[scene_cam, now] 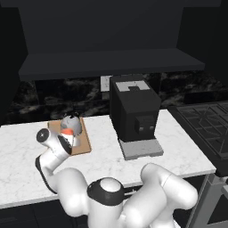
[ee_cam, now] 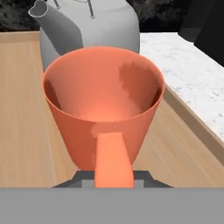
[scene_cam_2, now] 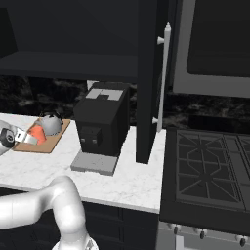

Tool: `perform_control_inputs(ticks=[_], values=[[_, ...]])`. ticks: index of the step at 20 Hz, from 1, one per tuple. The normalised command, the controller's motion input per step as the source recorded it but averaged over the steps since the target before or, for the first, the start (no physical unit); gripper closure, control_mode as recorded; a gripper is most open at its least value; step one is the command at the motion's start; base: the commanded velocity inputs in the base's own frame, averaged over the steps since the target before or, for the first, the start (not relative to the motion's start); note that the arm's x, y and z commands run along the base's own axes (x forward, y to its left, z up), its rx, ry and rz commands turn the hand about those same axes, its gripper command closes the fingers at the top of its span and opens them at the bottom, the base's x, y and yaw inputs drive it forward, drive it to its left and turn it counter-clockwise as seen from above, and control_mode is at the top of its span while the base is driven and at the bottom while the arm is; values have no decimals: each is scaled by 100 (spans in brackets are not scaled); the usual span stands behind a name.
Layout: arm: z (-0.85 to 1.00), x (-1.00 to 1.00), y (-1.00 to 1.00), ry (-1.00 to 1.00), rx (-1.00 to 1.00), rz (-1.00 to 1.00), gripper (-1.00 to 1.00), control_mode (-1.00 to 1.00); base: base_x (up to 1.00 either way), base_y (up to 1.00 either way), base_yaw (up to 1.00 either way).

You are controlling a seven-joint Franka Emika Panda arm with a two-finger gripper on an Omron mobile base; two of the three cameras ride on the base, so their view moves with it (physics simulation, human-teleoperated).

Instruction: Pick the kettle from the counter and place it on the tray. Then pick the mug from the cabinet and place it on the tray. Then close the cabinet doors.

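The orange mug is upright in the hand view, its handle pointing at the camera, and my gripper is shut on that handle. It is low over the tan tray; I cannot tell whether its base touches the wood. Right behind it on the tray stands the silver-grey kettle. From the base views, the mug is at the kettle's near side, on the tray, with the gripper on it. The cabinet is open, and its right door swings out.
A big black coffee machine stands on the marble counter right of the tray. A stove adjoins the counter on the right. The open door's silver handle hangs over the counter's right end.
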Motion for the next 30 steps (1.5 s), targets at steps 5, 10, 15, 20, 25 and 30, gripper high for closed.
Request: perform_control_inputs(ticks=[5,10,15,20,25,30], values=[[1,0,-3,1,0,-7,-100,-100,0,0,0],[15,-9,0,0,1,-4,-100,-100,0,0,0],[48,-30,0,1,7,-6,-100,-100,0,0,0],[60,-43,-13,0,11,-1,-100,-100,0,0,0],[60,-63,-29,0,12,0,-100,-100,0,0,0],[46,-56,-32,2,6,0,-100,-100,0,0,0]])
